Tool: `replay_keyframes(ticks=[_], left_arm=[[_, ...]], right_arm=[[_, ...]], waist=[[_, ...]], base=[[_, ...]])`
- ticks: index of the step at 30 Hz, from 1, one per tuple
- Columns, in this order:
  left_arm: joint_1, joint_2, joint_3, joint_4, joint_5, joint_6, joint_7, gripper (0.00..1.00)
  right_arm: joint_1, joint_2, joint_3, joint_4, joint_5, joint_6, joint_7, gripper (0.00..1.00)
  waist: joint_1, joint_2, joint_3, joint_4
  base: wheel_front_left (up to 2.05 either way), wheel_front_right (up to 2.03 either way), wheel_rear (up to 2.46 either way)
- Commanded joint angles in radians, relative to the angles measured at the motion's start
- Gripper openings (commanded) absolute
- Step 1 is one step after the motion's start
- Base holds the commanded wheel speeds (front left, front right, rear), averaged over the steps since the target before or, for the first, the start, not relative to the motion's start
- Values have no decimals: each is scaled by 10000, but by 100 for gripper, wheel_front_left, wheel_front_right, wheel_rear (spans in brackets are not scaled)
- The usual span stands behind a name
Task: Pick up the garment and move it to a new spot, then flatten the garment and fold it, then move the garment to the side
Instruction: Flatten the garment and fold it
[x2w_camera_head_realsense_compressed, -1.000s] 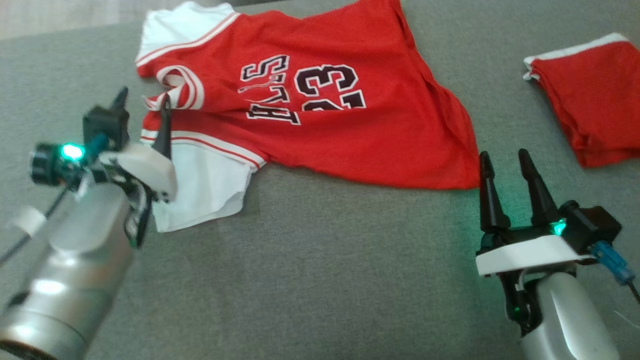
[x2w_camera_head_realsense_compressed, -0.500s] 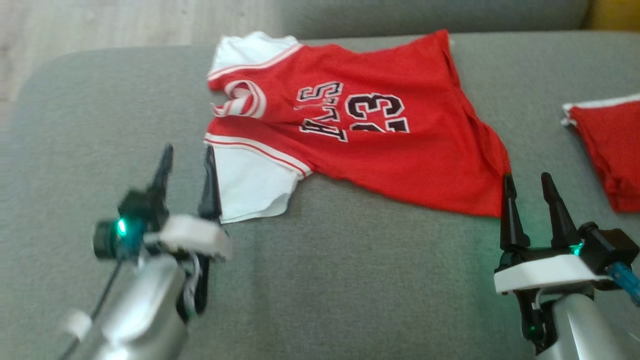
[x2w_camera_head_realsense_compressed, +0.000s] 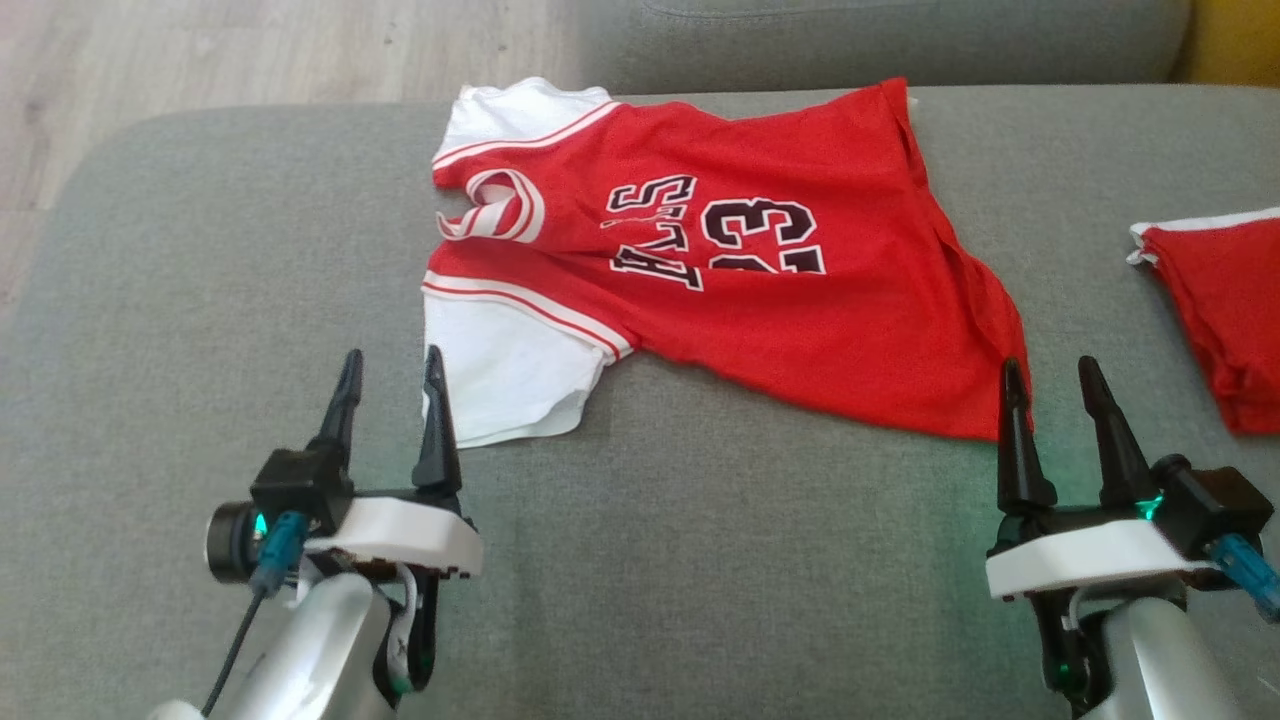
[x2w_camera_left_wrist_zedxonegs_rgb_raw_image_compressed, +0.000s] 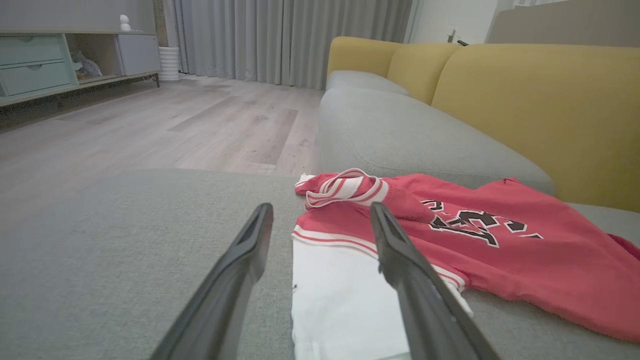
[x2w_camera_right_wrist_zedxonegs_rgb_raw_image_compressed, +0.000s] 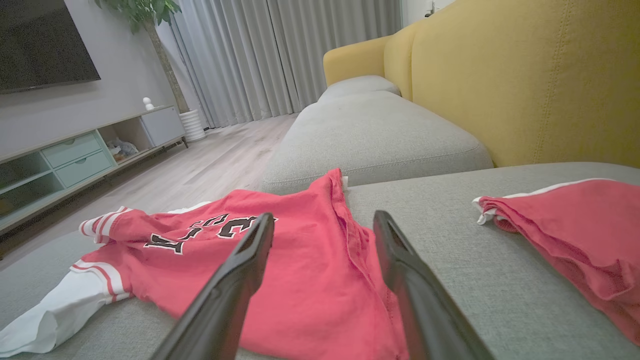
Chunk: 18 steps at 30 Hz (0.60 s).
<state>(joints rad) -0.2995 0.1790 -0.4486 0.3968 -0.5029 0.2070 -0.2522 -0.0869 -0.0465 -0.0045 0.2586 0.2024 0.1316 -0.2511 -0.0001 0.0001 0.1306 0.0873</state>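
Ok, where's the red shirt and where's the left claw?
red shirt (x2w_camera_head_realsense_compressed: 800, 320): head view, on the red cloth under the number.
left claw (x2w_camera_head_realsense_compressed: 392, 352): head view, midway between its two fingertips.

A grey sofa cushion (x2w_camera_head_realsense_compressed: 700, 560) with a rounded far-left corner is seen, covered in a coarse woven fabric. A red jersey (x2w_camera_head_realsense_compressed: 780, 300) is spread on it toward the far edge (white sleeves at the left, hem at the right, black-and-white lettering and the number 23 facing up). A second red garment (x2w_camera_head_realsense_compressed: 1225, 310), trimmed in white, is laid well apart from it at the right edge.
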Motion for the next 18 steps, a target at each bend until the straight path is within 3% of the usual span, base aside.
replay_keyframes(ticks=[1, 8, 18], left_arm=[[-231, 89, 415, -173, 70, -37, -94, 100], [-536, 11, 29, 1111, -12, -569, 437, 100], [-1366, 80, 127, 2932, -112, -394, 943, 100]], right_arm=[[-193, -37, 252, -345, -27, -9, -107, 100], [-243, -37, 368, -392, 14, -9, -107, 100], [-436, -37, 455, -388, 27, -9, -107, 100]], waist=[[1, -1, 50, -48], [1, -1, 382, -300], [1, -1, 902, -735]], base=[[0, 0, 0], [0, 0, 0], [0, 0, 0]])
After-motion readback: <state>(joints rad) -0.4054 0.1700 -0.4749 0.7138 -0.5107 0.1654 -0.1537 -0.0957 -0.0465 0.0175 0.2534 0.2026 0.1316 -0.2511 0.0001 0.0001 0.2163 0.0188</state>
